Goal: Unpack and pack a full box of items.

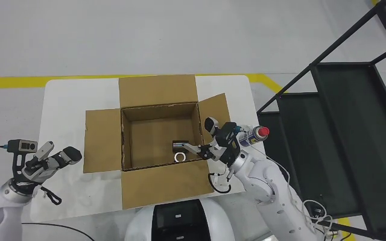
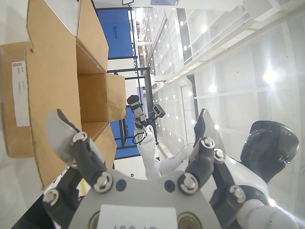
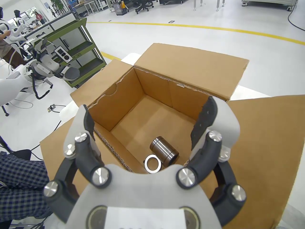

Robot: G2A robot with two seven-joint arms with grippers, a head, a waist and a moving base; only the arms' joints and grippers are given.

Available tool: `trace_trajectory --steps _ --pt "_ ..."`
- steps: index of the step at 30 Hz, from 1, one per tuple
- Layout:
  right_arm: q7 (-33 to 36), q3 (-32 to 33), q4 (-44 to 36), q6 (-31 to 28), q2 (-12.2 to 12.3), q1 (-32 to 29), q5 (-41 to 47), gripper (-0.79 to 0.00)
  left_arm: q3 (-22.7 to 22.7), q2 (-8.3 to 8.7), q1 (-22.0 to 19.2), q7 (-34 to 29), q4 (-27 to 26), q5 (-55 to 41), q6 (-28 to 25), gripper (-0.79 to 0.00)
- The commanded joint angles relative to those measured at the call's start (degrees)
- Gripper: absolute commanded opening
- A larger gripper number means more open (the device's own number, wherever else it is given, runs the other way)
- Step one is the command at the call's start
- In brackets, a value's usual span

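The box (image 1: 158, 90) stands on the tabletop (image 1: 66, 102) with flaps folded out, letting the right end effector (image 3: 147, 116), wide open and empty, hover above the metal cylinder (image 3: 164, 149) and ring (image 3: 153, 163) inside, while the left end effector (image 2: 129, 120), likewise open and empty, sits clear.

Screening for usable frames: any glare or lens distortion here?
Left wrist view: ceiling lights flare in streaks. Right wrist view: fisheye bends the yellow floor line; the cardboard box is evenly lit inside. Top view: even light, no glare.
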Motion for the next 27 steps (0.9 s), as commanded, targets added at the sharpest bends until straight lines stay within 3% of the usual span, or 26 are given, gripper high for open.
trace_trajectory --steps 1,21,23,27 --pt "0.00 0.00 0.00 0.00 0.00 0.00 0.00 0.000 0.00 0.00 0.00 0.00 0.00 0.00 0.00 0.000" --pt "0.35 -0.19 0.00 -0.19 0.00 0.19 0.14 0.000 0.00 0.00 0.00 0.00 0.00 0.00 0.00 0.000" --pt "3.34 -1.12 0.10 -0.80 -0.02 2.15 1.70 0.000 0.00 0.00 0.00 0.00 0.00 0.00 0.00 0.000" --pt "16.38 -3.91 1.53 -3.91 0.01 10.21 7.96 0.000 0.00 0.00 0.00 0.00 0.00 0.00 0.00 0.000"
